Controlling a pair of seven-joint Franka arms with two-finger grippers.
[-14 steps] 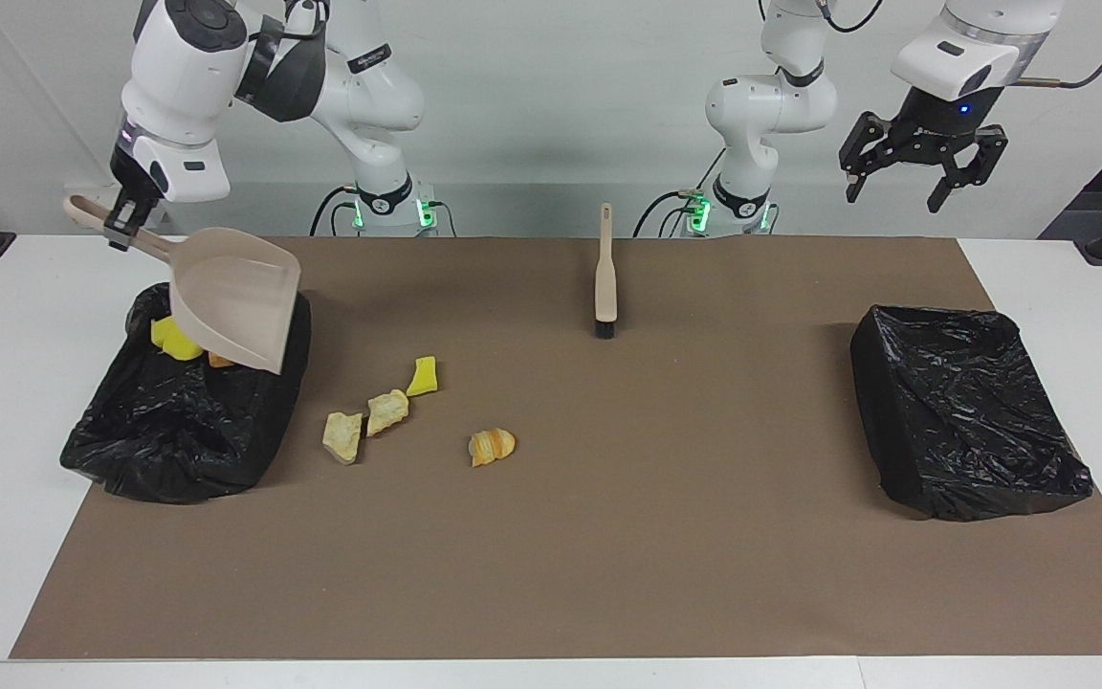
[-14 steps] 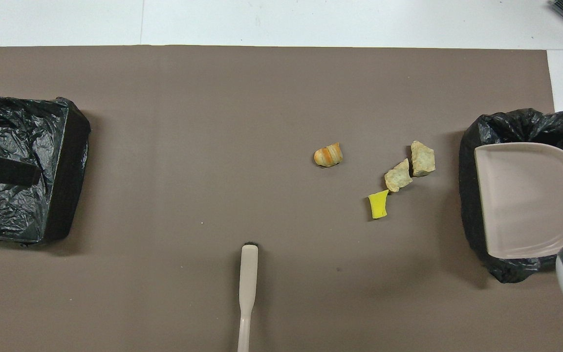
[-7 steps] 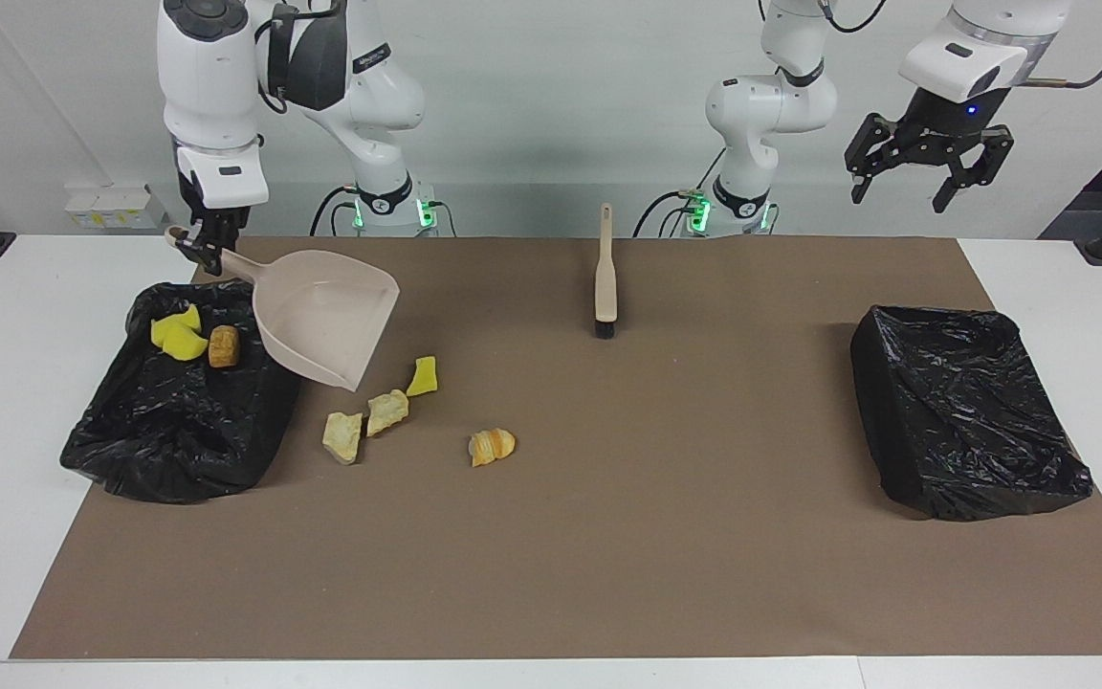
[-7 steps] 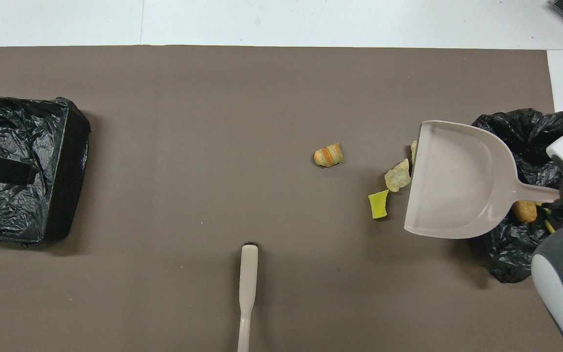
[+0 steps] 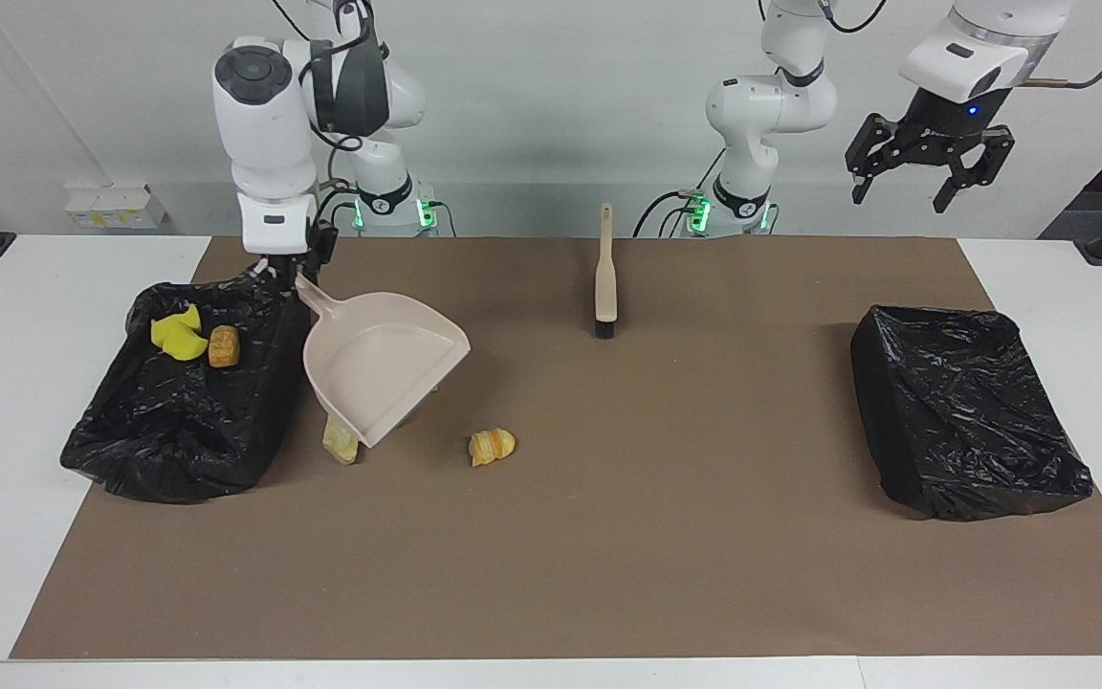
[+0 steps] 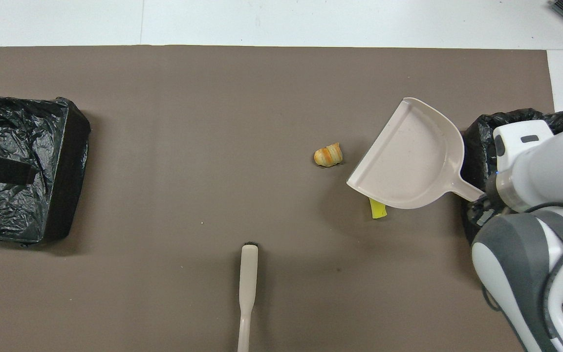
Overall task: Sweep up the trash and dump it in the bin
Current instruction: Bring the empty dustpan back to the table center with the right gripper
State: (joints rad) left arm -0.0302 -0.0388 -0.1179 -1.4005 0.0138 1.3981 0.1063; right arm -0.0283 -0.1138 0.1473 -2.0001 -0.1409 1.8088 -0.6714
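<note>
My right gripper (image 5: 281, 271) is shut on the handle of the beige dustpan (image 5: 385, 375), which hangs low and tilted over the mat beside the black-bagged bin (image 5: 187, 469) at the right arm's end. Two yellow sponge bits (image 5: 178, 337) and a brown bread piece (image 5: 223, 346) lie in that bin. On the mat lie an orange bread piece (image 5: 492, 446), a tan chunk (image 5: 341, 444) partly hidden by the pan, and a yellow sponge bit (image 6: 377, 209) peeking from under the pan (image 6: 408, 156). My left gripper (image 5: 900, 191) is open, raised and waiting over the left arm's end.
A second black-bagged bin (image 5: 967, 421) stands at the left arm's end. The beige brush (image 5: 606, 277) lies on the brown mat near the robots, at mid-table, with its bristles pointing away from them. White table edges border the mat.
My right gripper has swung the dustpan off the bin and down toward the middle of the mat. The pan now covers the tan chunks and the yellow bit. The left arm has barely moved.
</note>
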